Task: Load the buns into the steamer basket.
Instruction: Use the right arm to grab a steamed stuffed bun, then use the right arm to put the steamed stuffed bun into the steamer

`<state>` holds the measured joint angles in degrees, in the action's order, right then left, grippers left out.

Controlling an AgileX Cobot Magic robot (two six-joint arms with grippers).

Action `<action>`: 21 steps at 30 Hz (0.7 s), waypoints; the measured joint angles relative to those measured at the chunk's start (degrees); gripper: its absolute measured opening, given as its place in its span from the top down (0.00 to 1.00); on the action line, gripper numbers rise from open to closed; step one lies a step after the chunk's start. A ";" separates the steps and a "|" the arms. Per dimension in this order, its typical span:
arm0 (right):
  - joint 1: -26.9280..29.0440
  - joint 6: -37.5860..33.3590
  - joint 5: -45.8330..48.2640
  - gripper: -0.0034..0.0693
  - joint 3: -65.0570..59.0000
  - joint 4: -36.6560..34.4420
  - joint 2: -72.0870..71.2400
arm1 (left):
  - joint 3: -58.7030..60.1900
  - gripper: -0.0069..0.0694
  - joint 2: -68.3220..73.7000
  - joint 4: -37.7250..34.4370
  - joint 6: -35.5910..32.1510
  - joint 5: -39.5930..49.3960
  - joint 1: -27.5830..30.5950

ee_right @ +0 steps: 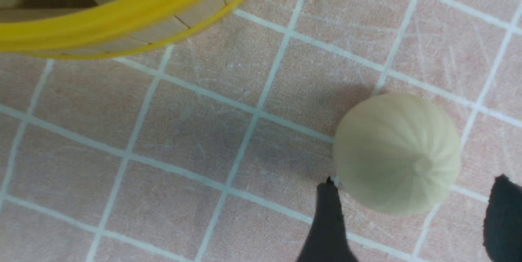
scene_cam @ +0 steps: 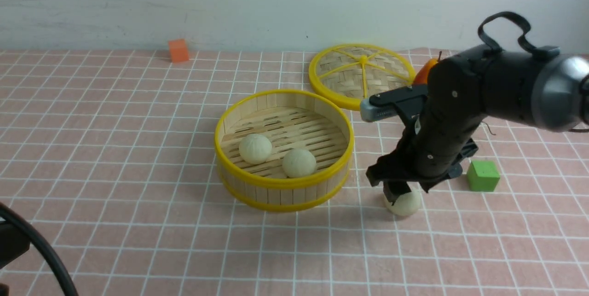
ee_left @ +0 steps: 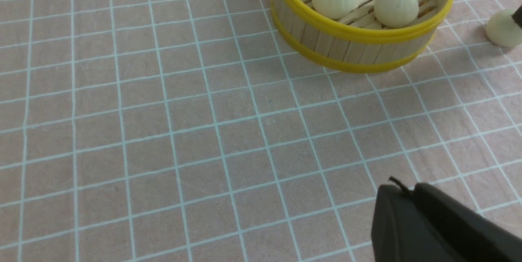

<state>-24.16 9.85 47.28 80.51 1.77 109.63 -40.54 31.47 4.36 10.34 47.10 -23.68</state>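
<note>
Two buns (scene_cam: 255, 148) sit in the steamer basket (scene_cam: 284, 184).
The right gripper (ee_right: 414, 188) has its fingers apart around the third bun (ee_right: 397, 154); the left gripper (ee_left: 408, 197) has them together.

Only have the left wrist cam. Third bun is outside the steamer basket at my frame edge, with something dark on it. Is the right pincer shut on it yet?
Observer: No. The right wrist view shows the right pincer open, one finger on each side of the bun.
Operator: Any contact?
Observer: One fingertip looks to meet the bun's edge; the other stands apart from it.
Operator: Anything close by that I can't see?
Observer: The front view shows a green cube to the arm's right, apart from the bun.
</note>
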 joint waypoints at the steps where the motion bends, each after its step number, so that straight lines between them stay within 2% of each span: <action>1: 0.00 0.07 -0.45 0.29 0.00 0.91 1.13 | 0.00 0.86 0.00 0.00 0.00 -0.05 0.00; 5: 0.00 0.72 -1.74 0.33 -0.04 2.72 2.84 | 0.00 0.86 0.00 0.00 0.00 -0.05 0.00; 7: 0.00 1.06 -1.79 0.41 0.01 3.10 3.06 | 0.00 0.86 0.00 0.00 0.00 -0.05 0.00; 9: 0.00 1.29 -1.57 0.52 0.38 3.10 3.09 | 0.00 0.86 0.00 0.00 0.00 -0.05 0.00; 10: 0.00 1.31 -1.22 0.61 0.98 3.10 3.09 | 0.00 0.86 0.00 0.00 0.00 -0.05 0.00; 11: 0.00 1.31 -1.21 0.64 1.11 3.10 3.09 | 0.00 0.86 0.00 0.00 0.00 -0.05 0.00; 13: -0.06 1.07 0.54 0.85 4.49 2.96 3.13 | 0.00 0.86 0.00 0.00 0.00 -0.05 0.00; 14: -0.12 0.66 1.25 0.90 6.05 2.72 3.19 | 0.00 0.86 0.00 0.00 0.00 -0.05 0.00; 21: -3.75 -4.68 3.00 0.93 20.94 -0.42 3.44 | 0.00 0.86 0.00 0.12 0.00 -0.05 0.00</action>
<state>-27.91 5.18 50.28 101.45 1.35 113.07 -40.54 31.47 4.47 10.34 47.05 -23.68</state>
